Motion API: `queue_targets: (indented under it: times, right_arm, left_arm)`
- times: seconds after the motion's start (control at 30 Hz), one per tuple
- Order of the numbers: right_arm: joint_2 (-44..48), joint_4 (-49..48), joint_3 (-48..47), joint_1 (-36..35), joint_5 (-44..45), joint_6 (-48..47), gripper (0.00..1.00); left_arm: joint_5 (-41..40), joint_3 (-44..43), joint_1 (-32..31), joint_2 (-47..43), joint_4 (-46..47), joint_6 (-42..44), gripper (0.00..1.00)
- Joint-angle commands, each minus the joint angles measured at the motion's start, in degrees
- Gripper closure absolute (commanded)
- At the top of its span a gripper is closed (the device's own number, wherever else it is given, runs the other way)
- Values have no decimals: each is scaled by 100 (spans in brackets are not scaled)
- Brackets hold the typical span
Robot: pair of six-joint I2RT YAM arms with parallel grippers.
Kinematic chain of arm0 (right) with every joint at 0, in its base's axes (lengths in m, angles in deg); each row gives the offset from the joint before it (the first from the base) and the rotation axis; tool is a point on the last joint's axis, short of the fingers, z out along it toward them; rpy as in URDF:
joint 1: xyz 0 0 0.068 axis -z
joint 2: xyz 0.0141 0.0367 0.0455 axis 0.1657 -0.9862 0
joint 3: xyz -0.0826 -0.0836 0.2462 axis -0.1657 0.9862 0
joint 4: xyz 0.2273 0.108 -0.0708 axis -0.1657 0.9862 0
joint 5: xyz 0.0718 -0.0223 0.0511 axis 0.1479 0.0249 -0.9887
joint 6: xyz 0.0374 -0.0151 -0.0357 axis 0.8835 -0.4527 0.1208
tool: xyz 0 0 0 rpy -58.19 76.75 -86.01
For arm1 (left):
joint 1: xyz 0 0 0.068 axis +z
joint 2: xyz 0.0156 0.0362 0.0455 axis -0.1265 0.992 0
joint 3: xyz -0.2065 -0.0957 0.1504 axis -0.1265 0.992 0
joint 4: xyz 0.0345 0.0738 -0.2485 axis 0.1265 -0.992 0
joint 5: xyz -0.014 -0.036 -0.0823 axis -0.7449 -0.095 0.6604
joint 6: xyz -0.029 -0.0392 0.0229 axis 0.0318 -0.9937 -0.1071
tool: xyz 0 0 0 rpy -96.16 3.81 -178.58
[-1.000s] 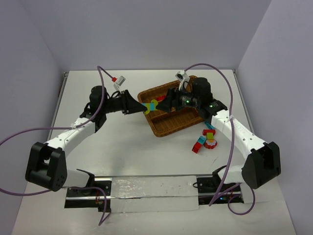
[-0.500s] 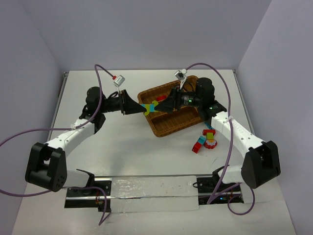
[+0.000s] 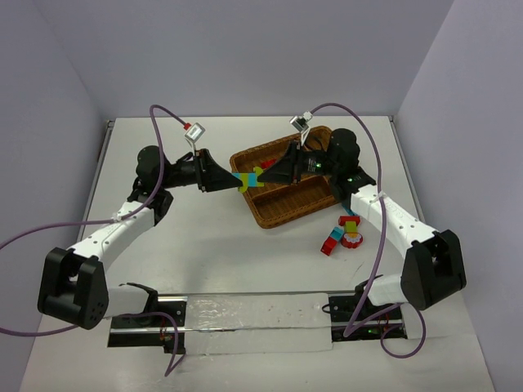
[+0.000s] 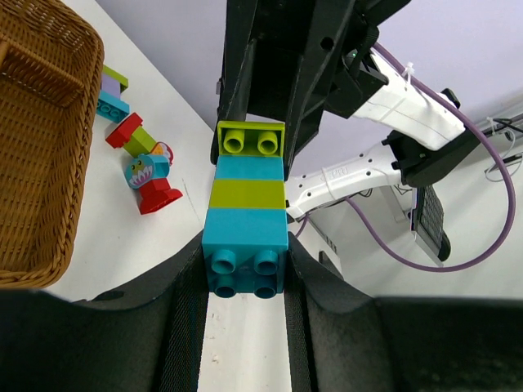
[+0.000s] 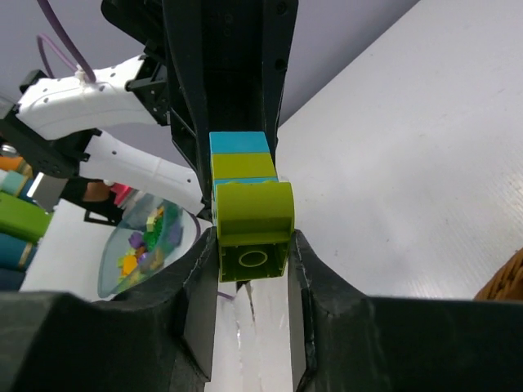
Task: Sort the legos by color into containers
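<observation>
A short stack of legos (image 3: 248, 178), cyan and yellow-green in alternating layers, hangs in the air over the left edge of the wicker tray (image 3: 282, 219) with the containers. My left gripper (image 3: 238, 180) is shut on the stack's cyan end brick (image 4: 245, 260), which sits squeezed between both pads. From the opposite side my right gripper (image 3: 261, 174) is shut on the yellow-green end brick (image 5: 252, 230). In the left wrist view the left gripper (image 4: 245, 282) faces the right arm; in the right wrist view the right gripper (image 5: 252, 265) faces the left arm.
A cluster of loose legos (image 3: 343, 233), red, cyan and yellow-green, lies on the table right of the tray's front corner and shows as loose legos (image 4: 143, 167) in the left wrist view. A red brick (image 3: 270, 164) lies inside the tray. Purple cables arch over both arms.
</observation>
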Motion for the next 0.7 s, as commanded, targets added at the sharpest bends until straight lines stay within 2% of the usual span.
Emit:
queue_targets:
  times: [0.0,0.03,0.1,0.2,0.27,0.3,0.33,0.37,0.4,0.43,0.53,0.57,0.67]
  right_arm:
    - [9,-681,103,31,-234,201,78]
    - [17,-707,111,31,-234,235,88]
    - [16,-707,119,31,-227,246,99]
    - [26,-707,145,31,-218,253,100]
    - [35,-716,155,31,-199,270,100]
    - [35,-709,149,31,-185,277,100]
    - [35,-699,139,31,-165,287,100]
    - [35,-684,138,24,-149,295,100]
    - [35,-670,131,22,-136,300,100]
    - [35,-658,123,22,-123,305,100]
    - [52,-639,114,31,-85,323,100]
    - [59,-617,112,31,-65,317,100]
    - [52,-447,82,31,44,180,100]
  left_arm:
    - [94,-202,23,-155,309,-11,100]
    - [60,-193,23,-163,317,6,100]
    - [23,-200,23,-187,274,28,100]
    - [0,-211,23,-216,196,112,99]
    - [-14,-249,23,-193,106,141,90]
    - [-13,-272,23,-176,65,154,79]
    - [-3,-297,23,-156,30,164,62]
    - [5,-313,23,-133,27,172,49]
    - [17,-319,23,-129,31,170,49]
    - [30,-324,23,-128,35,166,51]
    - [5,-342,23,-137,10,171,92]
    - [-8,-362,23,-131,-50,218,99]
    - [-78,-340,23,-125,-75,246,100]
